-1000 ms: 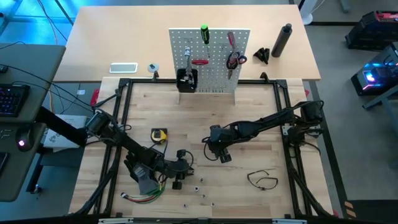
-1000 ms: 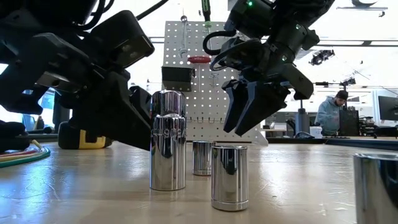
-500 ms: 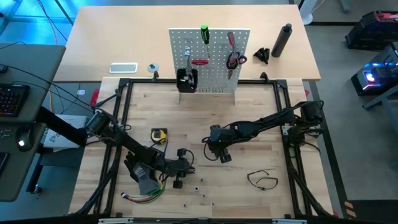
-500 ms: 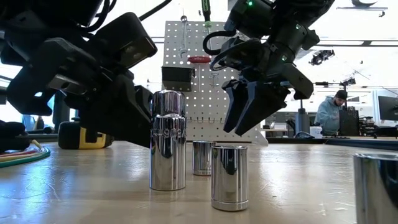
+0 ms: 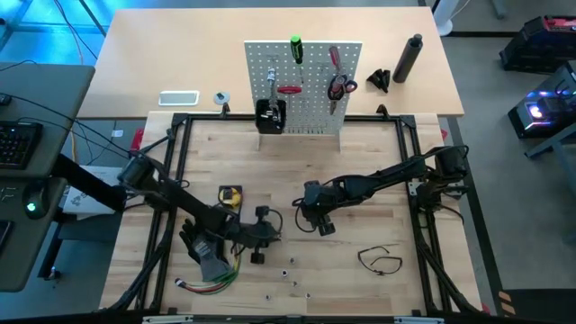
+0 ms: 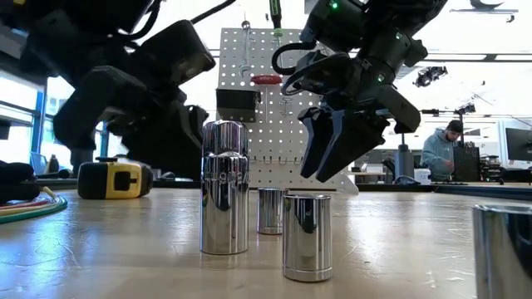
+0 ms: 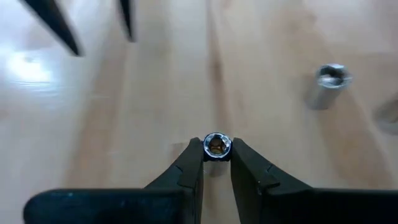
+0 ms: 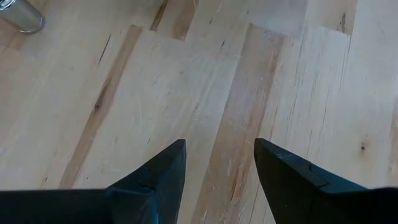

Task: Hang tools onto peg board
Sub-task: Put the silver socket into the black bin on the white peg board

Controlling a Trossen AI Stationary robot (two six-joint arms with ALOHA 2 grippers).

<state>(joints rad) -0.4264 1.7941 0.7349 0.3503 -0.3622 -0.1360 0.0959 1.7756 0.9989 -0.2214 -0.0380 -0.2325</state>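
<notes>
Between the left gripper's [image 7: 216, 155] two dark fingertips sits a small chrome socket bit [image 7: 217, 144], its hollow end facing the wrist camera; the jaws are nearly pressed together and pinch it from both sides above the light wooden tabletop [image 7: 155, 93]. The left arm comes in from the table's left edge and stretches low and diagonally toward the near middle, its gripper [image 5: 261, 241] lying just beside the yellow tape measure [image 5: 230, 194] and above the bundle of coloured wires [image 5: 209, 281]. Another short chrome socket [image 7: 328, 84] stands apart on the wood, and in the low view three upright chrome sockets [image 6: 225, 187] stand close together in front.

The right arm reaches in from the right edge, bent at the elbow, with its gripper [image 5: 322, 225] hanging just above the table's centre, fingers pointing down. Its jaws are spread and hold nothing; only bare wood shows between the two dark fingers [image 8: 161, 171]. A thin black loop [image 5: 379, 259] lies near the front right.

At the far edge stands the square white perforated peg board [image 5: 310, 85], carrying a green-handled screwdriver [image 5: 295, 48], a red-handled screwdriver [image 5: 334, 58], red-handled scissors [image 5: 337, 87] and a small black bin [image 5: 270, 115].
</notes>
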